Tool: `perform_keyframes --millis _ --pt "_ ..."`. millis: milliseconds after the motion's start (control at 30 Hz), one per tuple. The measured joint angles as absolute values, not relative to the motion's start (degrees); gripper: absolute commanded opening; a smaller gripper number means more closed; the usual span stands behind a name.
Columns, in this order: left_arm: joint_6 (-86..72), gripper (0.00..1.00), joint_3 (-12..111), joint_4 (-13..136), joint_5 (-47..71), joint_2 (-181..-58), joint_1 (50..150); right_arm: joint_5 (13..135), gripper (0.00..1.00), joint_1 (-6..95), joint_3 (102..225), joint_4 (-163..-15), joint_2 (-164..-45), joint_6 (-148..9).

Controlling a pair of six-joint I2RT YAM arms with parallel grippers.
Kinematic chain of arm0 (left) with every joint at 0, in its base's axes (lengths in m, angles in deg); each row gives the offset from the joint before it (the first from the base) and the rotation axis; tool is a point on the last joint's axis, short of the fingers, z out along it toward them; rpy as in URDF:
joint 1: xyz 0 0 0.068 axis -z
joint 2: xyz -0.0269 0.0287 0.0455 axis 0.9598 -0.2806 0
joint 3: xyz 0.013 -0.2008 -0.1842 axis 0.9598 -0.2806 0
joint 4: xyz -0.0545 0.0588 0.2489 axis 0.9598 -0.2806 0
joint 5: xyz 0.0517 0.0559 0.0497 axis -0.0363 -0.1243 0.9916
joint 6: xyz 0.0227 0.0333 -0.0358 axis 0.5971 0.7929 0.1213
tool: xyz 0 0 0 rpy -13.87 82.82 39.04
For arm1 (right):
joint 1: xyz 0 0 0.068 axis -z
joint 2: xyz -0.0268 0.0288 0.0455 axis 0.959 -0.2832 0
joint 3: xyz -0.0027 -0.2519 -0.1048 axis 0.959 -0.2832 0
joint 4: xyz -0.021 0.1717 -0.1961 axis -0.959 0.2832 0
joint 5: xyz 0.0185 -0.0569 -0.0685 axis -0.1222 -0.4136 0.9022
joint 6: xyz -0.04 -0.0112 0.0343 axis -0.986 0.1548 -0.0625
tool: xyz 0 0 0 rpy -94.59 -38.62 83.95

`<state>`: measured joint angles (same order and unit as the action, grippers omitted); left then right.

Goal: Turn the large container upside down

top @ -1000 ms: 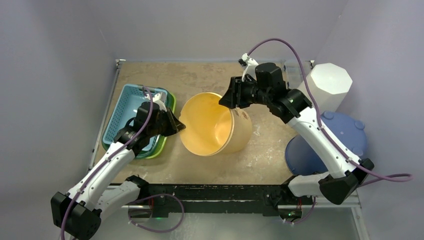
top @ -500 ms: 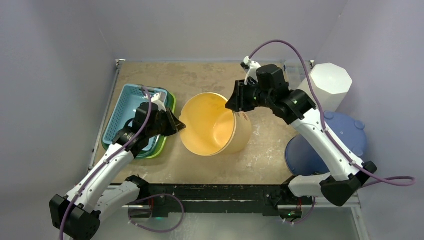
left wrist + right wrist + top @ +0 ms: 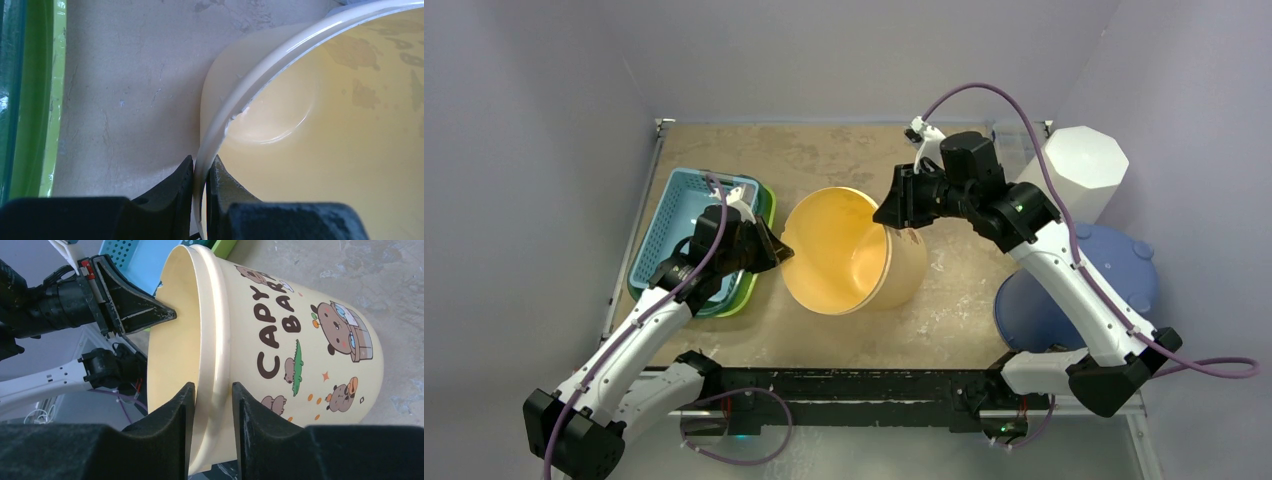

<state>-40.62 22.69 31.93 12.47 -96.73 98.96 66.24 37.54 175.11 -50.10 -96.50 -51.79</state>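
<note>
Tan worn table (image 3: 824, 150), open tabletop across upper frame and along lower edge. Cream large container (image 3: 854, 255) mid-frame, tipped, mouth facing up and left, base toward right. Blue basket (image 3: 664, 210) at left, narrow gap to rim. Left gripper (image 3: 780, 252) pinched tight on left rim edge. Right gripper (image 3: 890, 218) closing around upper-right rim, one finger inside, one outside.

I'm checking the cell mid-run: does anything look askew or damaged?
The large cream cartoon-printed plastic bucket sits tipped, mouth facing up and left, its rim pinched by left gripper, right gripper still closing around it. A small rough whitish mark shows just inside the rim; nothing else stands out.
</note>
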Motion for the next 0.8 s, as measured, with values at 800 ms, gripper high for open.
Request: perform_keyframes --millis 800 --pt "-41.1 0.34 22.5 31.4 13.4 -96.8 98.9 70.8 0.0 34.5 177.6 -49.7 -98.5 -53.5"
